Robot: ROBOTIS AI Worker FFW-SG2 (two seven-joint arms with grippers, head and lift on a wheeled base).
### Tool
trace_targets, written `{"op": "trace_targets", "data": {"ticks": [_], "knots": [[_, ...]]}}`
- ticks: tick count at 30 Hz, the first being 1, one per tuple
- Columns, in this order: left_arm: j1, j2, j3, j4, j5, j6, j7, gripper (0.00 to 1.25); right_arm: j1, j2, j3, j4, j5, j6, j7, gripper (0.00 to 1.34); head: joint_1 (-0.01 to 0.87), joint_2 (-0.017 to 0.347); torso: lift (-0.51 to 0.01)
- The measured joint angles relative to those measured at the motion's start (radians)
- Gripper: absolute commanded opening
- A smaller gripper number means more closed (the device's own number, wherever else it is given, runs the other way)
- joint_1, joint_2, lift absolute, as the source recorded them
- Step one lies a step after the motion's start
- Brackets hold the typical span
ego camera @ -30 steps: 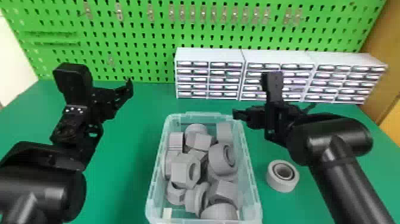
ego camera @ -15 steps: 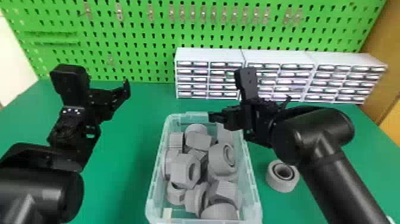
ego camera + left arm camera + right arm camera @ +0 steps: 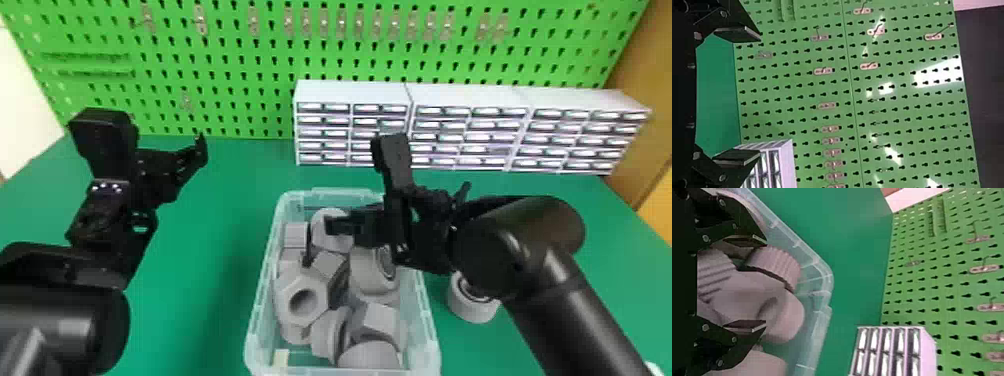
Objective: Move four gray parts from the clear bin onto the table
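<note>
The right gripper (image 3: 319, 241), partly open, partly hides gray parts (image 3: 302, 300) near the clear bin's (image 3: 431, 345) far edge; left gripper (image 3: 192, 162) wide open.

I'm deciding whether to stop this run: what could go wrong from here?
The right gripper is open among crowded parts, so closing might catch two at once. A lifted part may then bump the bin's rim. In the head view, the right arm partly covers the loose part beside the bin; lowering might knock it.
</note>
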Motion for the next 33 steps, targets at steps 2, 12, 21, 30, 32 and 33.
{"op": "trace_targets", "data": {"ticks": [2, 12, 21, 30, 32, 33], "knots": [[0.001, 0.000, 0.006, 0.000, 0.000, 0.000, 0.000, 1.01, 0.004, -0.011, -0.003, -0.018, -0.034, 0.023, -0.030, 0.81, 0.678, 0.034, -0.050], [-0.002, -0.008, 0.015, 0.000, 0.004, 0.004, 0.000, 1.01, 0.005, -0.051, -0.006, -0.056, -0.211, 0.124, -0.164, 0.81, 0.678, 0.034, -0.050], [-0.009, -0.024, 0.020, 0.001, 0.010, 0.005, 0.000, 1.01, -0.029, -0.081, 0.030, -0.057, -0.311, 0.196, -0.193, 0.81, 0.678, 0.034, -0.050], [-0.009, -0.026, 0.021, 0.002, 0.012, 0.005, 0.000, 1.01, -0.049, -0.086, 0.056, -0.053, -0.358, 0.232, -0.226, 0.81, 0.678, 0.034, -0.050], [-0.009, -0.026, 0.021, 0.002, 0.013, 0.005, 0.000, 1.01, -0.055, -0.093, 0.063, -0.047, -0.373, 0.243, -0.234, 0.81, 0.678, 0.034, -0.050], [-0.010, -0.026, 0.021, 0.002, 0.013, 0.005, 0.000, 1.01, -0.058, -0.096, 0.066, -0.044, -0.381, 0.248, -0.236, 0.81, 0.678, 0.034, -0.050]]}}
